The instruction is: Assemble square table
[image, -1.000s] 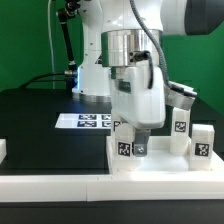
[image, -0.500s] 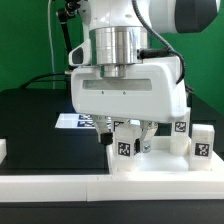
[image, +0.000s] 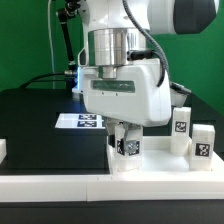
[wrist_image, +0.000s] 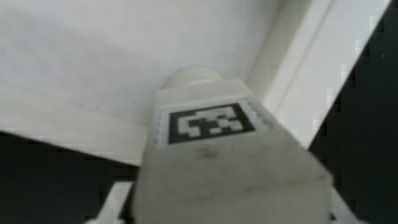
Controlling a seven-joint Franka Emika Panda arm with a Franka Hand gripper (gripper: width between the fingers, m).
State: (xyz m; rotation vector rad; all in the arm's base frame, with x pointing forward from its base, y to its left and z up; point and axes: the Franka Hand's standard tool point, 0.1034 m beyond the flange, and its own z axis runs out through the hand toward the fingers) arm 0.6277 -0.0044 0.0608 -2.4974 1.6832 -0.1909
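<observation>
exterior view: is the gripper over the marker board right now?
No, the gripper is down at a tagged leg on the square panel, beside the marker board.

The scene is seen by the exterior view from low in front of the desk, facing the arm's base, at moderate range. The wrist view is aimed down along the gripper, very close. A tagged white leg over the square panel is shared by both views.
</observation>
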